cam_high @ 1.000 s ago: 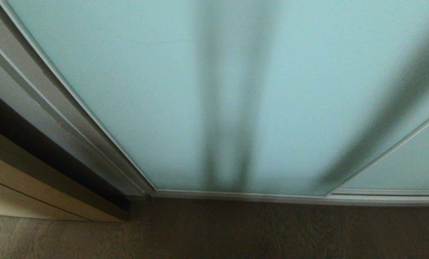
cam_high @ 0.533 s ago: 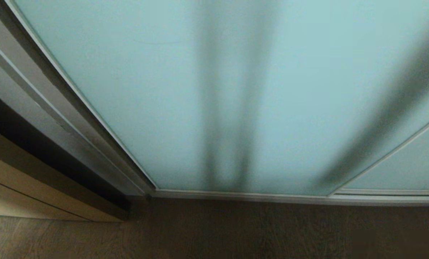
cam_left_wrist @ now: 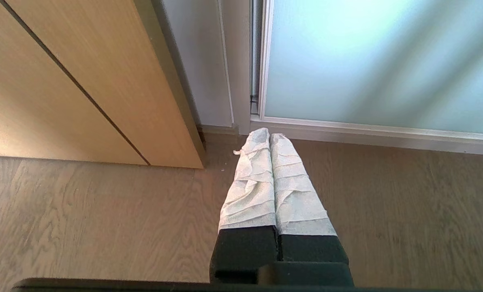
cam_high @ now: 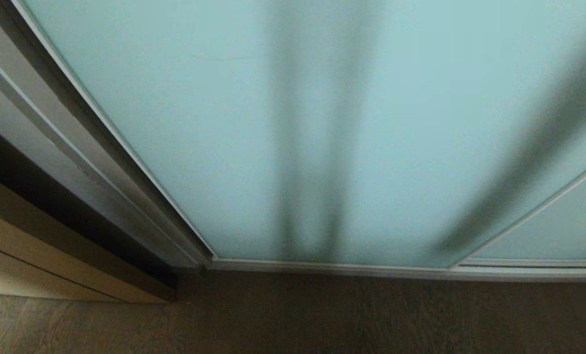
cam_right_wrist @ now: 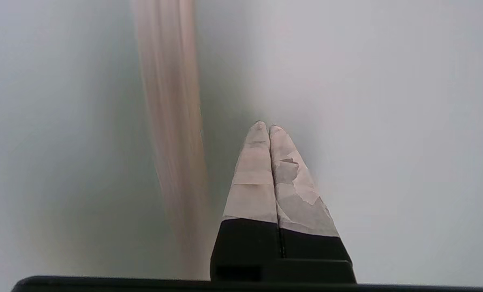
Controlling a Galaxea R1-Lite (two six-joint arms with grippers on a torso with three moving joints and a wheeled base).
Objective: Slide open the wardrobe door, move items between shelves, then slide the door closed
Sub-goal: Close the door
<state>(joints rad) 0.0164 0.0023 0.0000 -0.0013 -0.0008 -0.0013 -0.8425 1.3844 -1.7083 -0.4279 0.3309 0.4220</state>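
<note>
R end effector fingers pressed together, empty, aimed at frosted sliding wardrobe door; door slid slightly right vs a sec ago, so opening just begun; L end effector pressed together, parked above floor.

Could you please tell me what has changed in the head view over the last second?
The frosted pale aqua glass sliding wardrobe door in its slim silver frame has slid slightly right, and the light tan wooden cabinet front and brown wood floor sit as before. Neither gripper shows in that view.
</note>
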